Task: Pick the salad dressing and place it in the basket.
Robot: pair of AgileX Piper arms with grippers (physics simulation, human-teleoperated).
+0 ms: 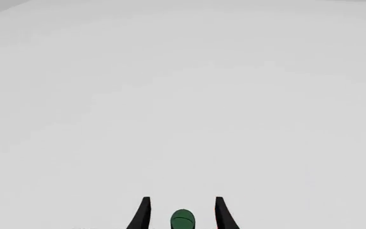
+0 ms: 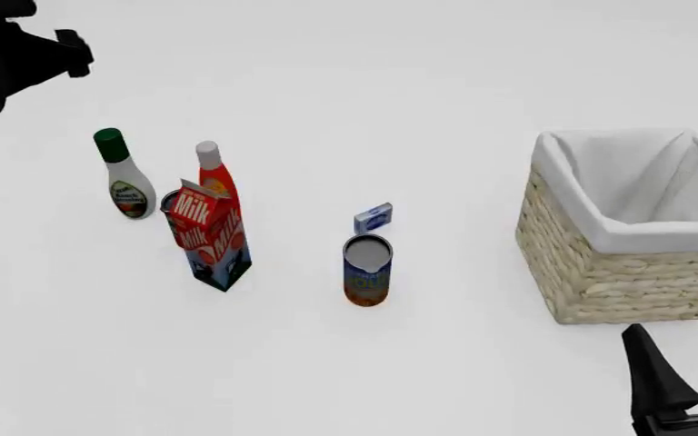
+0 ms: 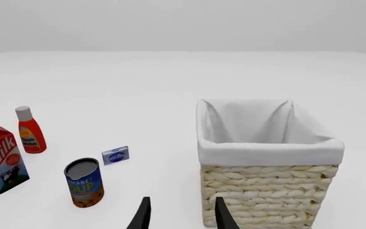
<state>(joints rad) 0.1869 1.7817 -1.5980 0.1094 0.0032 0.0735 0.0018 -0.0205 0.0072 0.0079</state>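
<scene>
The salad dressing (image 2: pixel 123 178), a small white bottle with a dark green cap, stands upright at the left end of the row of groceries. My left gripper (image 2: pixel 73 51) hovers high behind and to the left of it, apart from it. In the left wrist view its fingers (image 1: pixel 143 213) stand open, and the green cap (image 1: pixel 182 220) shows between them. The wicker basket (image 2: pixel 616 238) with its white liner sits at the right and holds nothing. My right gripper (image 2: pixel 693 359) is open just in front of the basket (image 3: pixel 266 155).
A red bottle with a white cap (image 2: pixel 214 173) and a milk carton (image 2: pixel 210 234) stand right of the dressing. A can (image 2: pixel 367 270) and a small blue box (image 2: pixel 373 217) sit mid-table, between the bottles and the basket.
</scene>
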